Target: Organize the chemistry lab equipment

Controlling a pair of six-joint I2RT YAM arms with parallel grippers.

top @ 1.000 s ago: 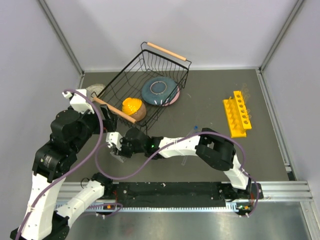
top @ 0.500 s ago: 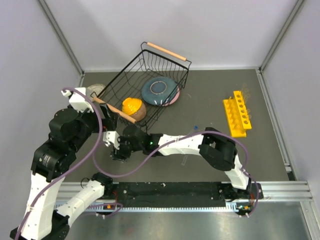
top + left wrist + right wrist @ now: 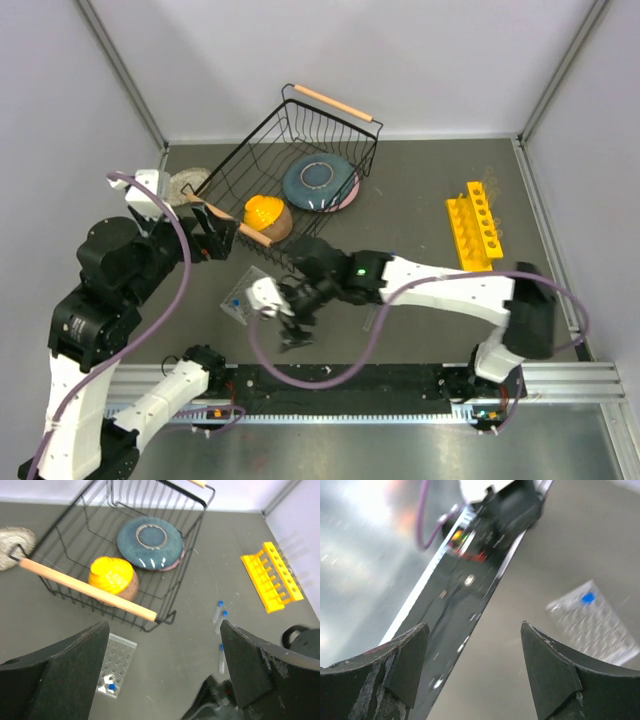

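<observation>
A clear tube rack (image 3: pixel 243 296) lies left of centre with a blue-capped tube (image 3: pixel 111 686) standing in it; the rack (image 3: pixel 592 622) shows blurred in the right wrist view. My right gripper (image 3: pixel 290 328) hovers just right of the rack, jaws open and empty (image 3: pixel 472 630). My left gripper (image 3: pixel 215 238) is raised by the basket's near handle, wide open with nothing in it (image 3: pixel 164 630). Three loose blue-capped tubes (image 3: pixel 218 611) lie on the table. The yellow holed rack (image 3: pixel 473 232) sits at the right, faint glass rods (image 3: pixel 490 185) beside it.
A black wire basket (image 3: pixel 345 140) with wooden handles holds a blue plate (image 3: pixel 318 182) and an orange bowl (image 3: pixel 266 216). A round woven pad (image 3: pixel 185 182) lies at its left. A metal rail (image 3: pixel 400 380) runs along the near edge.
My right gripper has opened and drawn back rightward and nearer from the clear rack, leaving the blue-capped tube in it. The left arm has lifted slightly.
</observation>
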